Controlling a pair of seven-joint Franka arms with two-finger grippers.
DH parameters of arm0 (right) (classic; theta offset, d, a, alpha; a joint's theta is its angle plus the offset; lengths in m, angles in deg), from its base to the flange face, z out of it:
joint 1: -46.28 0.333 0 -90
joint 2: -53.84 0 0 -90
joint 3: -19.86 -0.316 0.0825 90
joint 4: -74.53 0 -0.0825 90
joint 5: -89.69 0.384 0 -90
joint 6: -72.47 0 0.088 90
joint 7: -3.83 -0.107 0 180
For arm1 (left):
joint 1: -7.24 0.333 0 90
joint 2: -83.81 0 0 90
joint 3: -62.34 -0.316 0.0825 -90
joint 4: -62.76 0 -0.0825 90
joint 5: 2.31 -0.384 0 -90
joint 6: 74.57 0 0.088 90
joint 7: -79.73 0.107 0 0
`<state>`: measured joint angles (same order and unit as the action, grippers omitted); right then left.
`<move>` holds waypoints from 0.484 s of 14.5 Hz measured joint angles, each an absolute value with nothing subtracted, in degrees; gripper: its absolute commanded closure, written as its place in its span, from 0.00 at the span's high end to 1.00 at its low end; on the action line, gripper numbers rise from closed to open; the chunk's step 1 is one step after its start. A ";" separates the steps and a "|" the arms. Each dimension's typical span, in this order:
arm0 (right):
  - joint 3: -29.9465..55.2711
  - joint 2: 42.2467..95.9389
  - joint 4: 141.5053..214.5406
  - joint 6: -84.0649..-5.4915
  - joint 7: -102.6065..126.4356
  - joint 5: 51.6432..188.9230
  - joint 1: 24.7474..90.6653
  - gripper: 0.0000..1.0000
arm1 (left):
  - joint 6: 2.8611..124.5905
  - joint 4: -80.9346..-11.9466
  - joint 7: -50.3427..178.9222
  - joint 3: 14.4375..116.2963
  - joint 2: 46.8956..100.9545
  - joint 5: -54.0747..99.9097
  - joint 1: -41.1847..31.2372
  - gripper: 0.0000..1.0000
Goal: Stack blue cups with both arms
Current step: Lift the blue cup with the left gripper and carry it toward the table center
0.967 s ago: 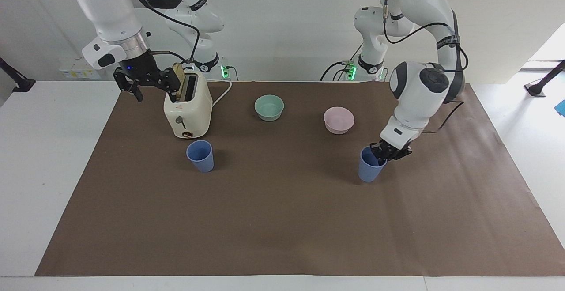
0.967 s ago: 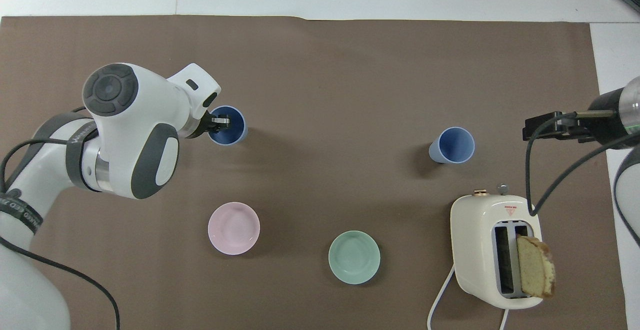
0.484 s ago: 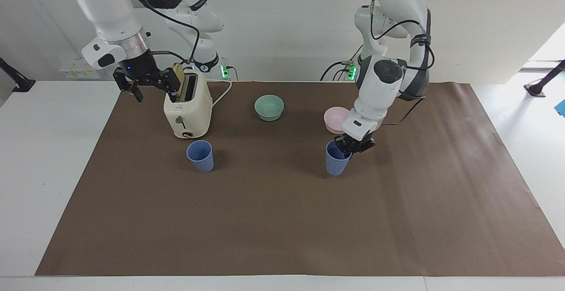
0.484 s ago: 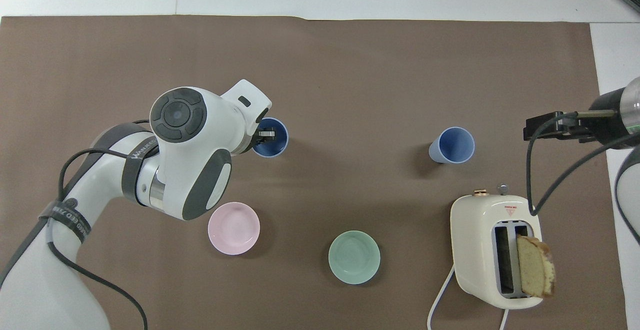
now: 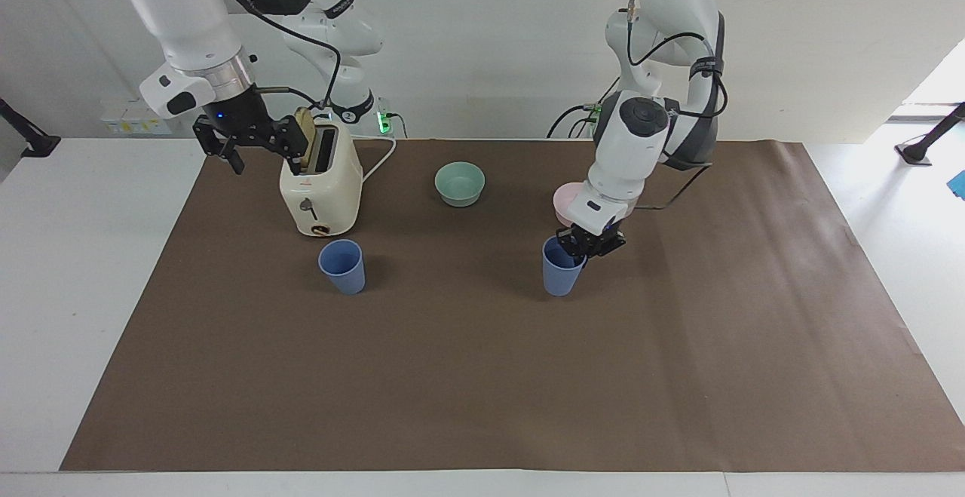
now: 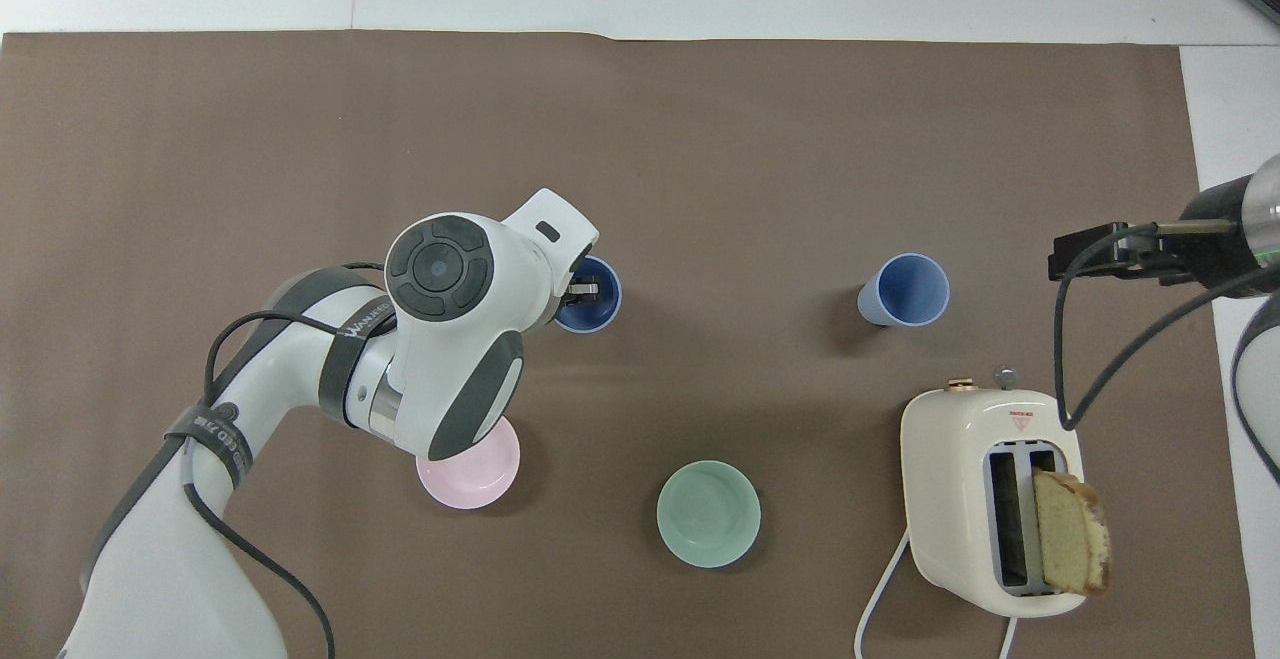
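Surface [image 5: 482,391]: white top under a brown paper mat, carrying all items below. Listed across the facing view, from the right arm's end to the left arm's end.

1. Right tool [image 5: 243,144]: black, on the right arm, raised over the mat's edge beside the toaster, waiting. Fingers spread apart, holding nothing.
2. Toaster [image 5: 320,184]: cream, two slots, a slice of bread [image 5: 304,138] standing up out of the slot nearer the right tool. White cord trails off toward the robots.
3. Free blue cup [image 5: 342,265]: upright, mouth up, on the mat just beside the toaster and farther from the robots than it. Untouched.
4. Teal-green bowl [image 5: 460,182]: upright, mid-surface, well apart from both cups.
5. Held blue cup [image 5: 562,266]: upright, clamped at its rim by the left tool. Whether its base meets the mat cannot be told. Well apart from the free cup, open mat between them.
6. Left tool [image 5: 589,243]: black, closed on that cup's rim, one finger inside the mouth.
7. Pink bowl [image 5: 564,203]: just beside the held cup, nearer the robots, largely covered by the left arm's wrist.
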<state>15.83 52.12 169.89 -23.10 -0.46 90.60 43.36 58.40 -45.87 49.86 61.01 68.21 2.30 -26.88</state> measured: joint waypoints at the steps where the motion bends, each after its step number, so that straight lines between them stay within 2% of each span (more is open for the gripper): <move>1: 15.83 52.12 169.89 -23.10 -0.46 90.60 43.36 1.00 | 58.49 -45.96 49.70 61.05 68.11 2.30 -27.18 0.67; 2: 15.83 52.12 169.89 -23.10 -0.46 90.60 43.36 1.00 | 58.48 -46.01 49.68 61.07 68.11 2.30 -27.25 0.98; 7: 15.83 52.12 169.89 -23.10 -0.46 90.60 43.36 1.00 | 58.15 -45.70 49.72 60.13 68.63 2.30 -27.19 1.00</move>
